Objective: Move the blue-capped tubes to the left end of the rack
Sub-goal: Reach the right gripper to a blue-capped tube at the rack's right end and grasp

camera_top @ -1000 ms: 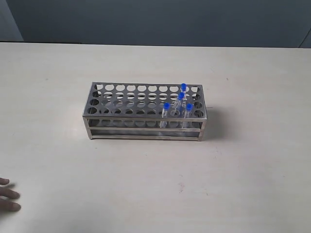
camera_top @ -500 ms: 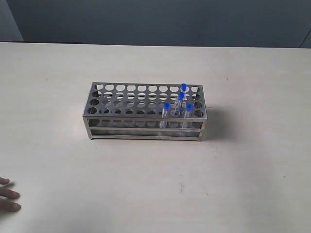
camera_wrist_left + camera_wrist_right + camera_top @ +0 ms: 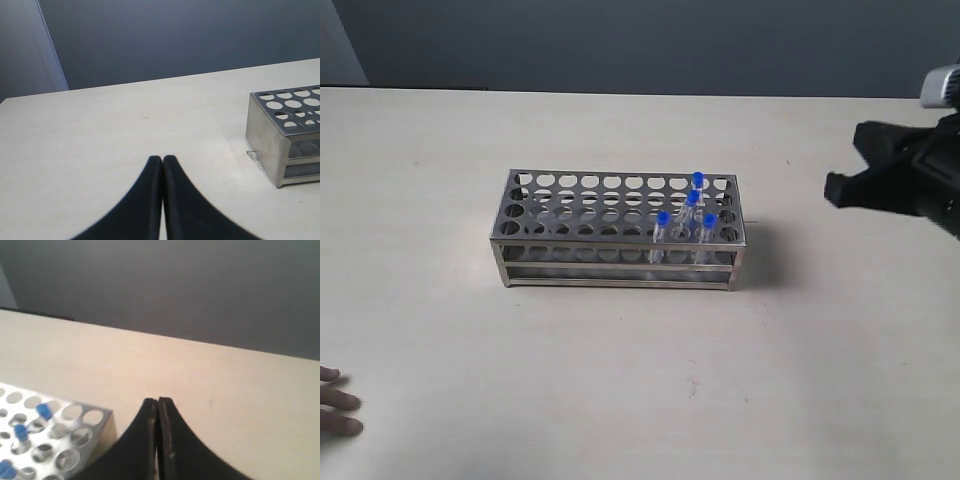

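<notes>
The right fingers (image 3: 149, 415), pressed together empty like the left fingers (image 3: 150, 175), hover at 3 o'clock of the rack (image 3: 570, 215), nearest the tubes (image 3: 692, 215).

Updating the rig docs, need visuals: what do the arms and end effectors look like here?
Both alike: the left end effector and right end effector each have two matte black fingers, broad at the base, curving to narrow tips. In the exterior view the right arm is a bulky black housing with a silver-grey cylindrical part on top. No cables or markings visible.
</notes>
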Controlling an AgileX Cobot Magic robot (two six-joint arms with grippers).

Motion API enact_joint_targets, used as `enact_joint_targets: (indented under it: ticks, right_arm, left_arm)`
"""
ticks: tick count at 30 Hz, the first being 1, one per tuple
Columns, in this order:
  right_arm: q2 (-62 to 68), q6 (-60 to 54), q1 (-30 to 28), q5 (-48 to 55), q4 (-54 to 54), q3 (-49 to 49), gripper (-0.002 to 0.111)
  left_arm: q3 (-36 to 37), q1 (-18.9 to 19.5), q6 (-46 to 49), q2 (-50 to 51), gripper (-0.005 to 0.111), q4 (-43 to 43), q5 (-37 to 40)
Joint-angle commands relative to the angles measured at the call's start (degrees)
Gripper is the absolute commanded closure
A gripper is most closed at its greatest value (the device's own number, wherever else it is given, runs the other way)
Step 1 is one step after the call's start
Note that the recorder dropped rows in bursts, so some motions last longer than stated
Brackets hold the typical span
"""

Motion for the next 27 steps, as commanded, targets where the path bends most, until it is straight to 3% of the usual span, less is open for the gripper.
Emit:
enact_joint_targets:
  ticks: [1, 8, 10, 14, 16, 22, 27]
  right_arm:
    - [-0.24, 6.31, 5.36, -0.61, -6.0, 2.35, 0.109]
    - [1.68, 10.8, 11.98, -5.07, -17.55, 2.41, 0.107]
    - [3.21, 10.93, 12.26, -5.29, -19.49, 2.41, 0.096]
    - [6.71, 12.73, 12.26, -6.21, -20.35, 2.41, 0.061]
    - [8.6, 13.29, 12.26, -8.3, -19.97, 2.41, 0.053]
    - [15.55, 7.77, 12.26, -18.14, -17.43, 2.3, 0.064]
    - [20.55, 3.28, 12.26, -22.61, -11.77, 2.3, 0.063]
  left_arm:
    - [-0.3, -0.25, -0.04, 0.2, 0.106, -0.3, -0.48]
    - [-0.3, -0.25, -0.04, 0.2, 0.106, -0.3, -0.48]
    - [-0.3, -0.25, -0.04, 0.2, 0.106, -0.3, -0.48]
    - [-0.3, -0.25, -0.04, 0.2, 0.106, -0.3, -0.48]
    - [-0.3, -0.25, -0.04, 0.2, 0.106, -0.3, -0.48]
    - [-0.3, -0.25, -0.04, 0.2, 0.106, -0.3, -0.48]
    - [-0.3, -0.25, -0.04, 0.2, 0.106, -0.3, -0.48]
